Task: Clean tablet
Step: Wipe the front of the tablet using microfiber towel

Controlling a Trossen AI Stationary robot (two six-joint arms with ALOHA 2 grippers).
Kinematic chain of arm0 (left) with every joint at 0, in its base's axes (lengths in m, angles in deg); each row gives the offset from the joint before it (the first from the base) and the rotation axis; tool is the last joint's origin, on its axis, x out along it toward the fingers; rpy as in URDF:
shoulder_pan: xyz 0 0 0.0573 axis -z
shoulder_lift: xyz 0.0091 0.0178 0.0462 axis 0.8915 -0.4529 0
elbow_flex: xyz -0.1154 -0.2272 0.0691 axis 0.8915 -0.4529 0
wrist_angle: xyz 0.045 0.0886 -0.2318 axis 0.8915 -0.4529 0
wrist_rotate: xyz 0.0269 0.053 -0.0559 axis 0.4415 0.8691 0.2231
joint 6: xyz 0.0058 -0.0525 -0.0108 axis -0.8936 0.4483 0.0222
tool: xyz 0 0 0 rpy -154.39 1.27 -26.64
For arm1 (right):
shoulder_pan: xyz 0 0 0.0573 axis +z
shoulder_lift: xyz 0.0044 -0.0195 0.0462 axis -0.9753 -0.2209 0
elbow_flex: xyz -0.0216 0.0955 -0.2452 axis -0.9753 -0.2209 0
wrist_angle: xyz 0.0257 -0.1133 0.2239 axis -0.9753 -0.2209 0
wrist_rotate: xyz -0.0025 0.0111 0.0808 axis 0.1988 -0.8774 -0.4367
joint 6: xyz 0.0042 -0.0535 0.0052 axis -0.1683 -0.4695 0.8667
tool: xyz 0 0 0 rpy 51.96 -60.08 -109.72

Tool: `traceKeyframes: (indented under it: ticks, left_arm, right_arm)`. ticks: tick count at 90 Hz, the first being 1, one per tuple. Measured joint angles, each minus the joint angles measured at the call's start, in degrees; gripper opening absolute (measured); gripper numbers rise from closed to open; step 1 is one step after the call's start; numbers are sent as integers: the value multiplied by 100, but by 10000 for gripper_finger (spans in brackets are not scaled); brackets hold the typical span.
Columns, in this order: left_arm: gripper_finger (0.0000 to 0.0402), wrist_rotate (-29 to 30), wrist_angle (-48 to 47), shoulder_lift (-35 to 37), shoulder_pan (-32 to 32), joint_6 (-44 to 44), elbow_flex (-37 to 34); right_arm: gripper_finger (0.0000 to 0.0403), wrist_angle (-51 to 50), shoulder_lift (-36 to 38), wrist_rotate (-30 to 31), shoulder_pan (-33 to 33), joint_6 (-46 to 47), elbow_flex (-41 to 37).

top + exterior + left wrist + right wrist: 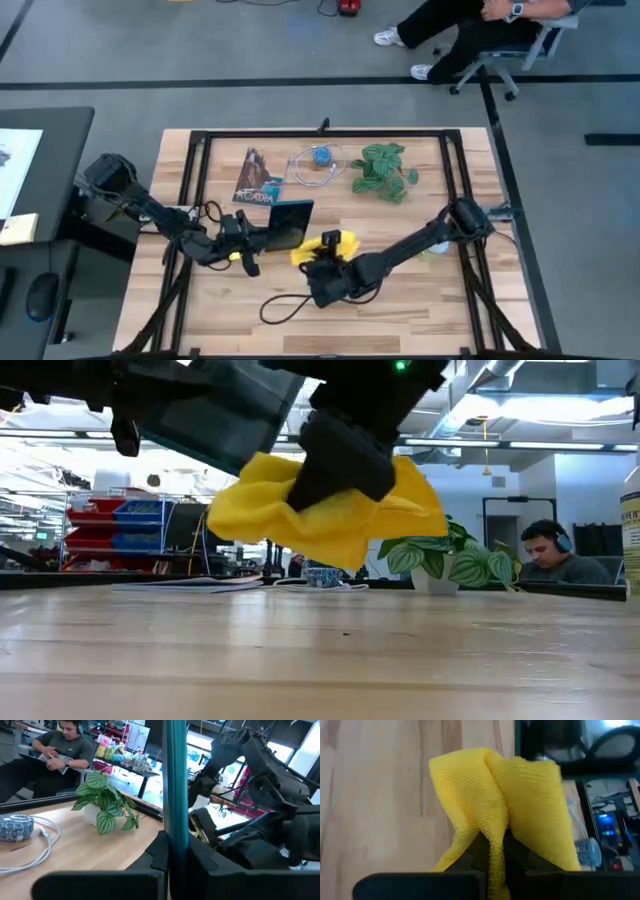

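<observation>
The yellow cloth [500, 800] hangs pinched in the right tool [492, 851]; the left tool [170, 857] clamps the tablet [283, 224] (lifted, edge-on).

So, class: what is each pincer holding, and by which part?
The left pincer grips the tablet by one thin edge, lifted off the table. The right pincer pinches a bunched fold of the yellow cloth.

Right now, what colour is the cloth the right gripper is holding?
Bright yellow; the cloth shows best in the right wrist view, pinched in the right gripper.
</observation>
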Motion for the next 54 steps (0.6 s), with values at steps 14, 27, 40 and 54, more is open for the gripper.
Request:
traceKeyframes:
  ticks: [14,27,40,54]
  left_arm:
    - [11,15,-35,4,6,0,-2]
    - [11,37,-26,2,5,17,-2]
    - [11,35,-90,2,0,85,-2]
    - [11,31,-101,-2,0,107,-2]
  right_arm:
    - [10,284,0,-11,39,-53,0]
    - [10,1346,0,-121,33,-756,0]
    - [10,2778,-33,-616,-31,-1720,4]
    - [10,3072,-39,-629,-114,-1991,4]
